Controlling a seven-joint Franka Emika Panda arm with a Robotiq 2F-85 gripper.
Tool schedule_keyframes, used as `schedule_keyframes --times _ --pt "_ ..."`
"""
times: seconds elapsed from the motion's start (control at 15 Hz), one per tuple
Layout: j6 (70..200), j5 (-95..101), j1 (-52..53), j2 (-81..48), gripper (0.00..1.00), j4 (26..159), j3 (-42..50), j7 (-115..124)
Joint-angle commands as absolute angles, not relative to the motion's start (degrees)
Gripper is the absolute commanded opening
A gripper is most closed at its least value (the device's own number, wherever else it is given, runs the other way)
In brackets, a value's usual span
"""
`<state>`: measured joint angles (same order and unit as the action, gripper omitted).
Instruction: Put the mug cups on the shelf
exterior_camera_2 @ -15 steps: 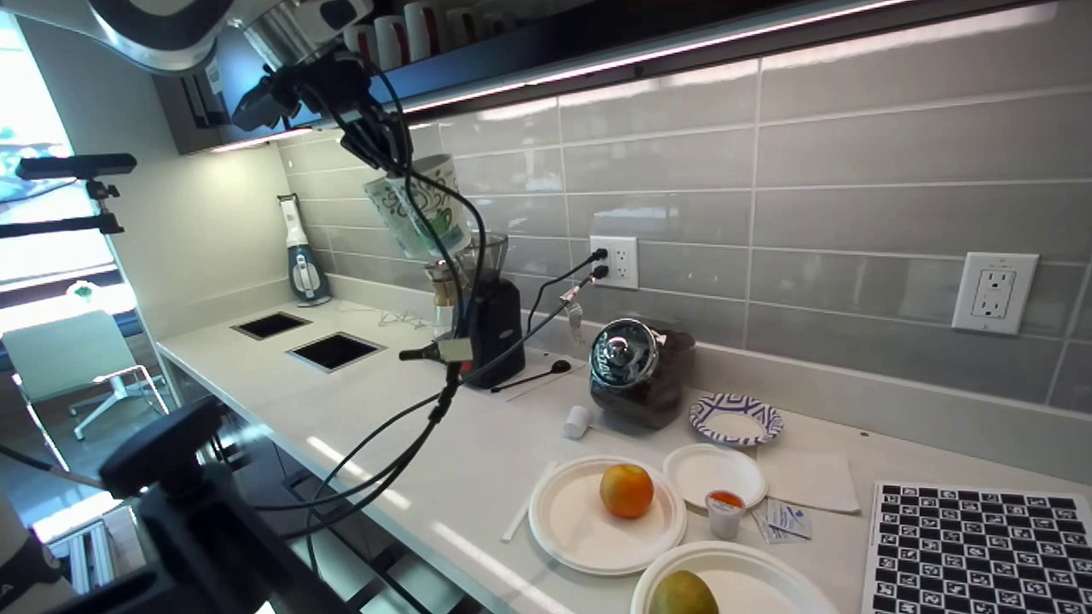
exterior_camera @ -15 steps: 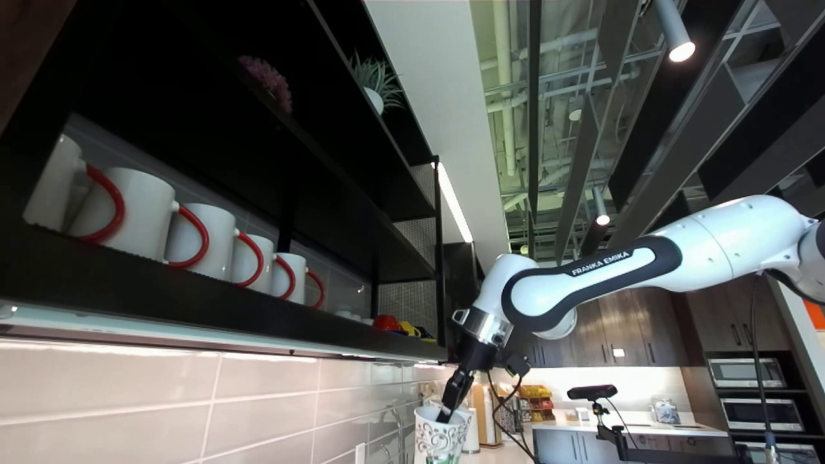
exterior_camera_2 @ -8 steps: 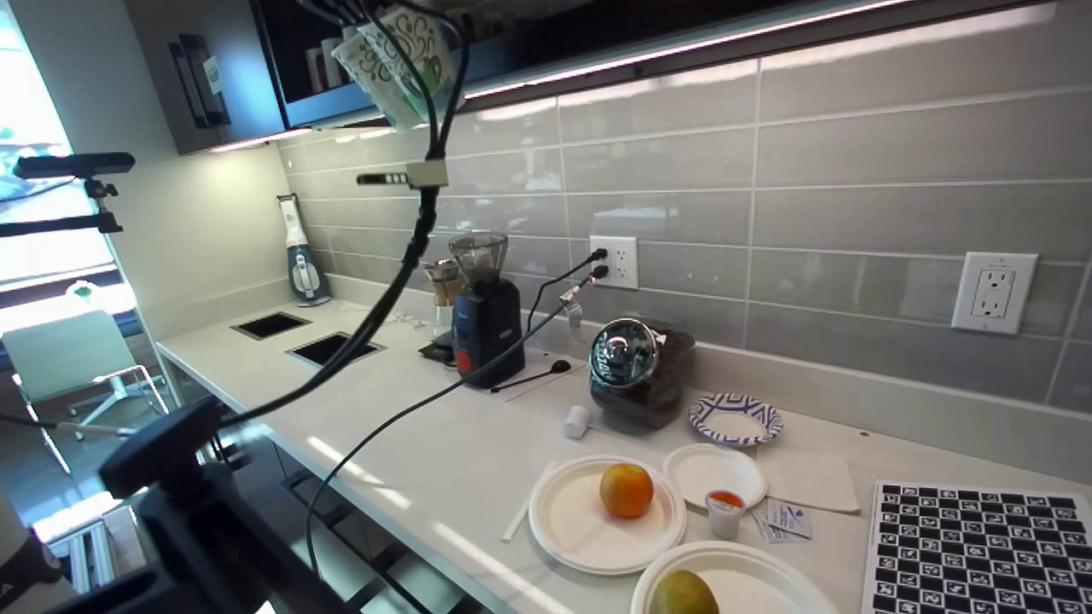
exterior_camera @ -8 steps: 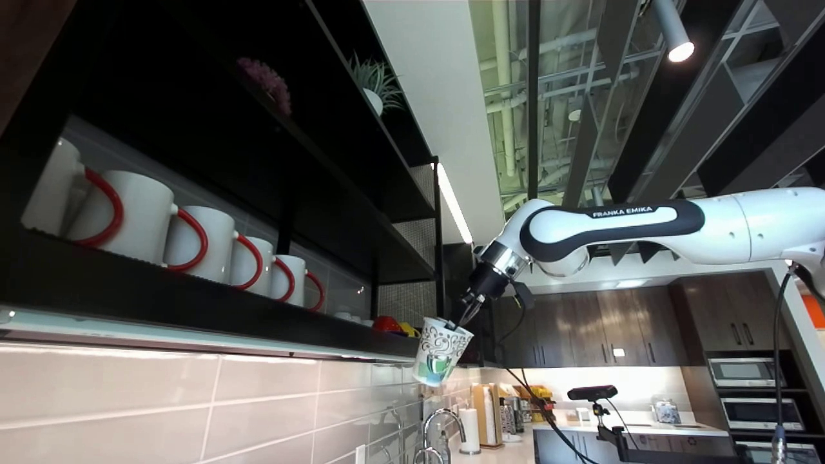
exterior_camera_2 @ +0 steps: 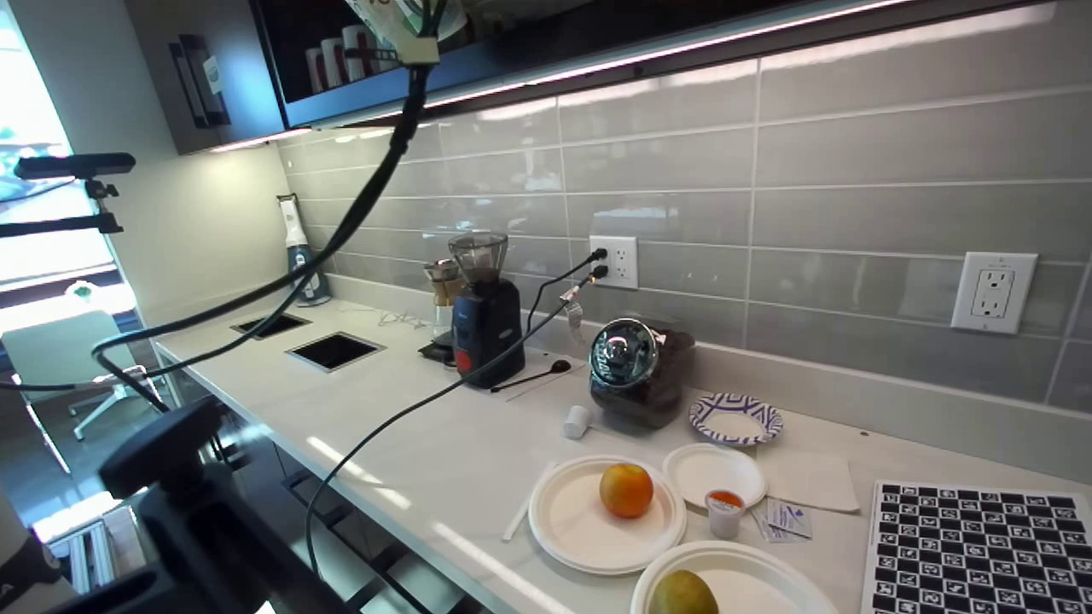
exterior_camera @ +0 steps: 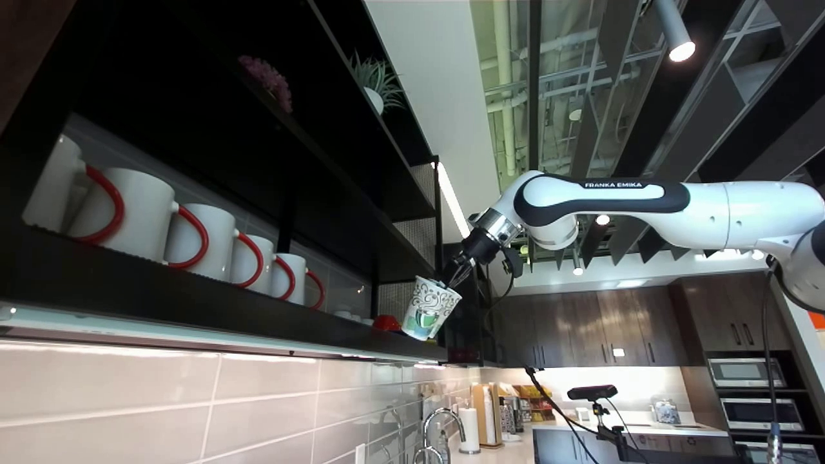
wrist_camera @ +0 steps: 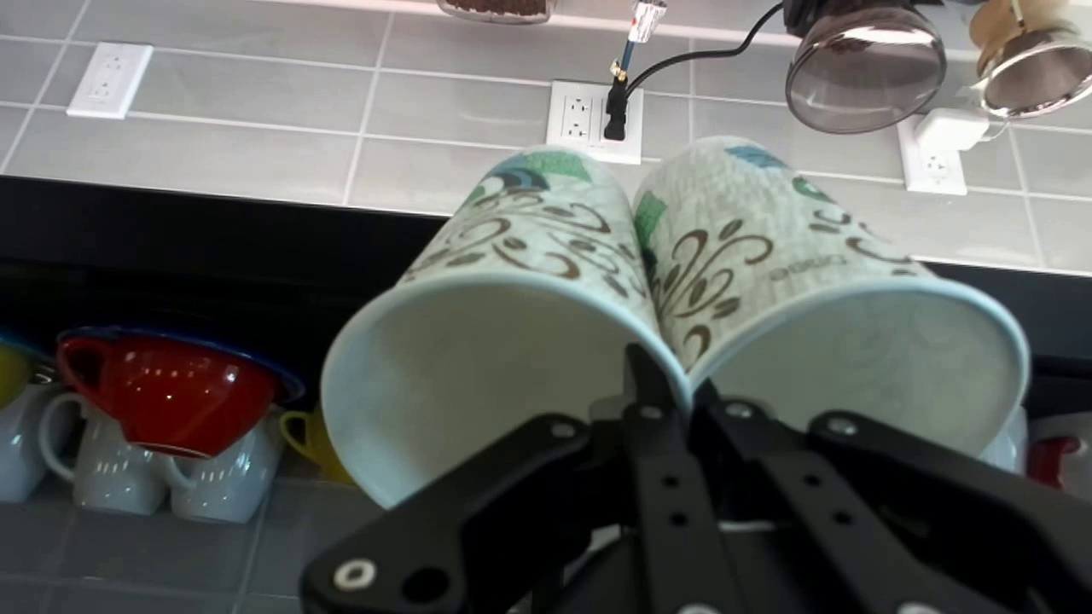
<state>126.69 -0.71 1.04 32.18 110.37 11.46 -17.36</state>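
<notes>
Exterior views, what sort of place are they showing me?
Most likely a kitchen, perhaps an office one: red-handled mugs on a black shelf, what looks like a coffee grinder on the counter, and stacked microwaves.

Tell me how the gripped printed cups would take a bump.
The printed cups look thin-rimmed, so they are probably light and might dent. The gripper pinches them only at adjoining rims, so they could swing. Tapering toward the base, they may tip once stood up.

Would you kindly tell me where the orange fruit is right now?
In an exterior view, the orange fruit sits on a white plate, low and slightly right of centre, with a small upright cup to its right.
</notes>
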Motion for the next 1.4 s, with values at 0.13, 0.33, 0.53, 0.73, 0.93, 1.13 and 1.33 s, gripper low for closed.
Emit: schedule_keyframes --times 0.13,0.33,0.53,0.73,0.93,1.13,1.33 --pt "126.53 -1.11 0.5 32.15 0.05 110.56 11.15 -17.62" --pt "126.41 -1.26 0.08 30.64 0.01 108.07 11.82 -17.1" --pt "123.84 -2.34 0.71 28.07 0.01 103.39 13.29 -18.48" --pt "119.53 -3.7 1.54 24.26 0.01 97.1 14.36 -19.3" --pt "113.88 -5.83 1.8 20.34 0.01 90.72 14.56 -19.43" --pt "109.43 -7.28 1.36 15.77 0.01 84.6 14.16 -19.9" --pt "106.26 -8.05 0.59 11.53 0.01 79.19 13.8 -20.89"
